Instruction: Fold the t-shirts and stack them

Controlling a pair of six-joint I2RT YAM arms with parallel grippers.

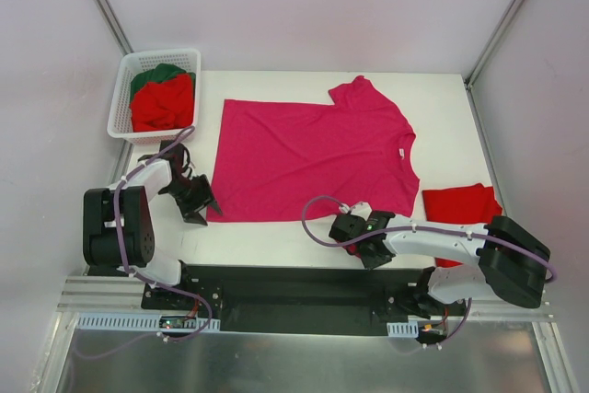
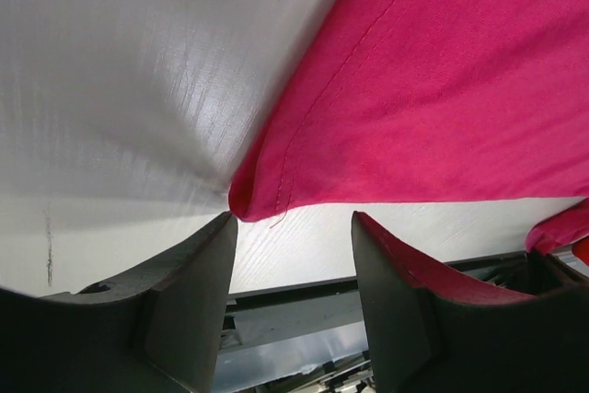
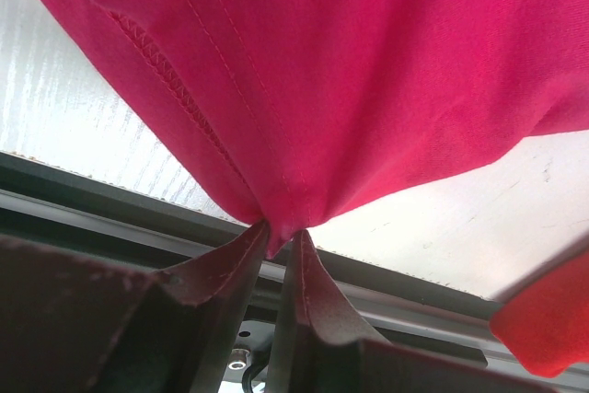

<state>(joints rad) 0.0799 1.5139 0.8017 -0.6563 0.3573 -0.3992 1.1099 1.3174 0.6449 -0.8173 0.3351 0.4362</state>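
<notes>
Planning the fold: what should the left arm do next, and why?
Probably close the left fingers on the hem corner of the magenta-pink cloth t-shirt: it sits at the mouth of those open fingers, while the right fingers pinch the shirt's near edge.

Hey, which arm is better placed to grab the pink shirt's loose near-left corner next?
Left. The left gripper sits with open jaws right at the hem corner of the pink shirt, not yet gripping it. The right gripper is shut on the shirt's near edge.
</notes>
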